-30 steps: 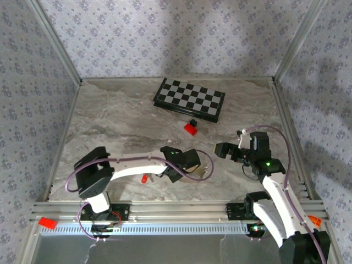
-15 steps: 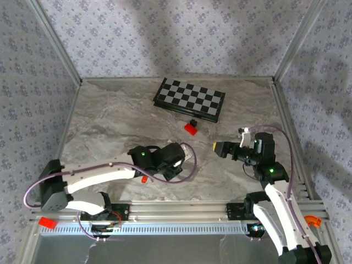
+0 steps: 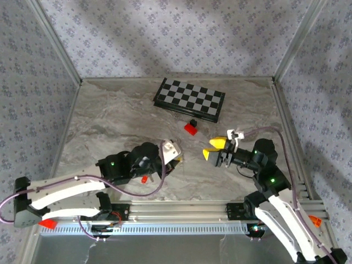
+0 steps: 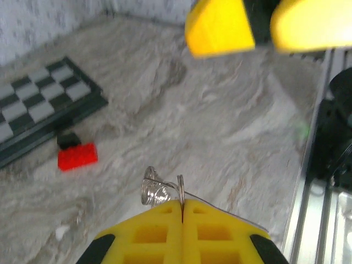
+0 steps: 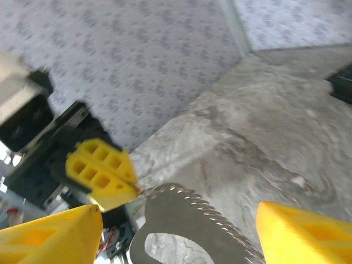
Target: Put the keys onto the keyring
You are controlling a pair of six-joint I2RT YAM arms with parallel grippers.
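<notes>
The marbled grey table [image 3: 110, 115] carries a chessboard [image 3: 190, 99] at 12 o'clock, a red block [image 3: 190, 129] near its centre, and a tiny red-orange key [image 3: 144, 179] at 7 o'clock.

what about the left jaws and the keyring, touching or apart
Touching. Left wrist view: the left gripper is shut with the keyring pinched between its jaws.

I work in a small test booth, like a lab. My table [image 3: 110, 115] looks like grey marble. Walls [image 3: 165, 38] with flower paper stand around it, between metal posts [image 3: 56, 41]. My left arm [image 3: 66, 187] and right arm [image 3: 280, 203] are bolted by a metal rail [image 3: 181, 209].
</notes>
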